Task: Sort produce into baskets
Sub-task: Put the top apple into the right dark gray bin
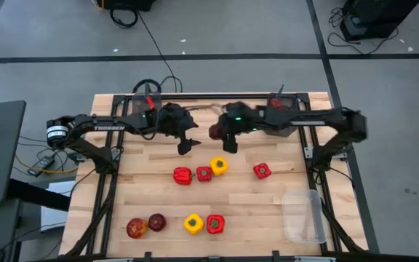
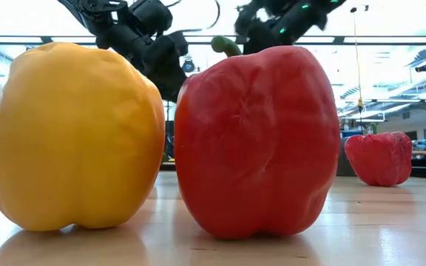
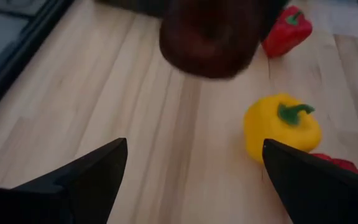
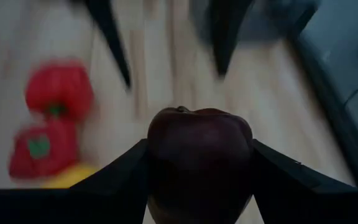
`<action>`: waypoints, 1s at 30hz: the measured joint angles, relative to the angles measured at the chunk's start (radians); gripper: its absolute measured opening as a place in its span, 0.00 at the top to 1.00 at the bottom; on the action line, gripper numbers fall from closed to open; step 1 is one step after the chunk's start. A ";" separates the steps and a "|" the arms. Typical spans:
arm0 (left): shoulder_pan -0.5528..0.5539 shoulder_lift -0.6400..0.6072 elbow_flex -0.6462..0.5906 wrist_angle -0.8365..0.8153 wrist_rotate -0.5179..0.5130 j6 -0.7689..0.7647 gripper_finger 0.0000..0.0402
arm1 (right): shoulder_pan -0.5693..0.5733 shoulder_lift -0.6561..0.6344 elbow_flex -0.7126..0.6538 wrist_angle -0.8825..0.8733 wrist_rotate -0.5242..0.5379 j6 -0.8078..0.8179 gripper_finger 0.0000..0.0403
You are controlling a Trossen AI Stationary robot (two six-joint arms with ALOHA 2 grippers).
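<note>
My right gripper (image 1: 222, 140) is shut on a dark-red apple (image 4: 199, 155) above the table's middle, toward its far side. My left gripper (image 1: 188, 144) is open and empty just left of it, its fingers (image 3: 92, 171) wide apart; the apple shows ahead of it in the left wrist view (image 3: 207, 37). Two red peppers (image 1: 182, 175), (image 1: 204, 173), a yellow pepper (image 1: 219, 166) and another red pepper (image 1: 262, 171) rest on the table nearer than the grippers. Two apples (image 1: 136, 228), (image 1: 156, 222), a yellow pepper (image 1: 193, 223) and a red pepper (image 1: 214, 223) lie by the near edge. My right gripper pinches the apple between its two fingers, one on each side (image 4: 151, 158). The fingers come from the table's right side. The apple is clear of the table, its stem dimple (image 4: 180, 111) facing away from the wrist.
A clear bin (image 1: 304, 215) with rounded corners stands at the near right. Two smoky-grey bins (image 1: 145, 105), (image 1: 282, 102) stand at the far edge, partly under the arms. In the low view a yellow pepper (image 2: 72, 137) and a red pepper (image 2: 257, 140) fill the foreground.
</note>
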 joint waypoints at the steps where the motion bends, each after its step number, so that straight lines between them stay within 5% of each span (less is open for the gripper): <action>1: -0.008 0.000 0.000 0.024 0.000 0.014 0.06 | -0.001 -0.043 -0.050 0.075 -0.002 0.019 0.41; 8: -0.080 0.001 -0.096 0.506 0.002 0.040 0.06 | 0.012 -0.249 -0.442 0.754 -0.011 0.120 0.40; 15: -0.092 0.046 -0.156 0.852 0.026 0.046 0.06 | 0.060 -0.230 -0.621 1.255 -0.002 0.151 0.40; 30: -0.103 0.175 -0.127 1.000 0.108 -0.035 0.12 | 0.150 -0.053 -0.587 1.421 0.090 0.116 0.40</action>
